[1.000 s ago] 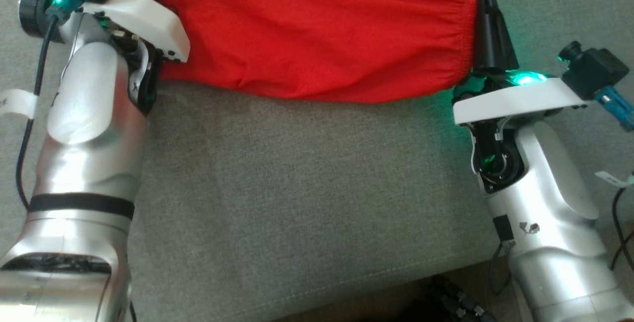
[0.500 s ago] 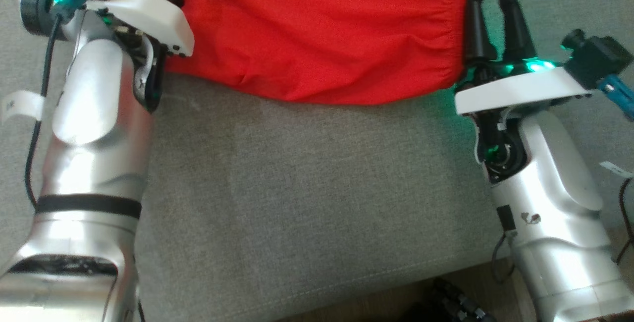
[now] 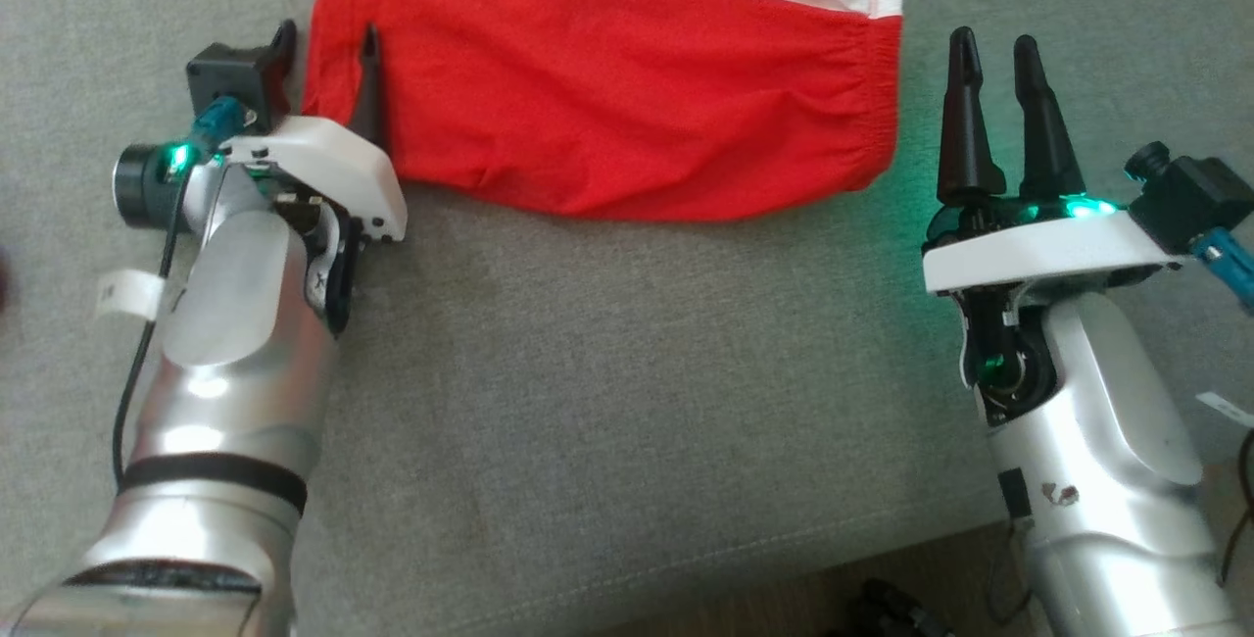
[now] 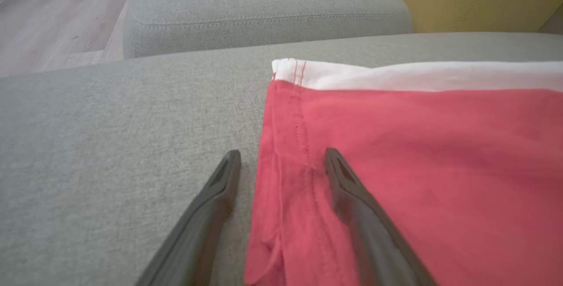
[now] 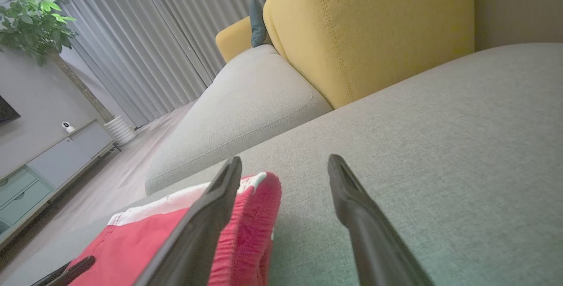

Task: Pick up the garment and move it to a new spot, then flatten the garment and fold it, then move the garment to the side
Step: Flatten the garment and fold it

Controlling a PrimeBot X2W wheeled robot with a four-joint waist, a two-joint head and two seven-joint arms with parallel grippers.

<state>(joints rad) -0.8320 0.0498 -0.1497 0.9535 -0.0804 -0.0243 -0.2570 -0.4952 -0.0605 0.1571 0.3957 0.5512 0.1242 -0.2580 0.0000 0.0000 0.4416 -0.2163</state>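
The red garment with its white band is lying flat on the grey sofa cushion, across the upper middle of the head view. The left gripper is sitting at the garment's left edge with its fingers standing apart, one over red cloth and one over cushion, gripping nothing. The right gripper is standing just right of the gathered end, fingers apart and empty.

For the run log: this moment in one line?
red shorts: lying on grey sofa | left pincer: open, astride hem | right pincer: open, beside waistband
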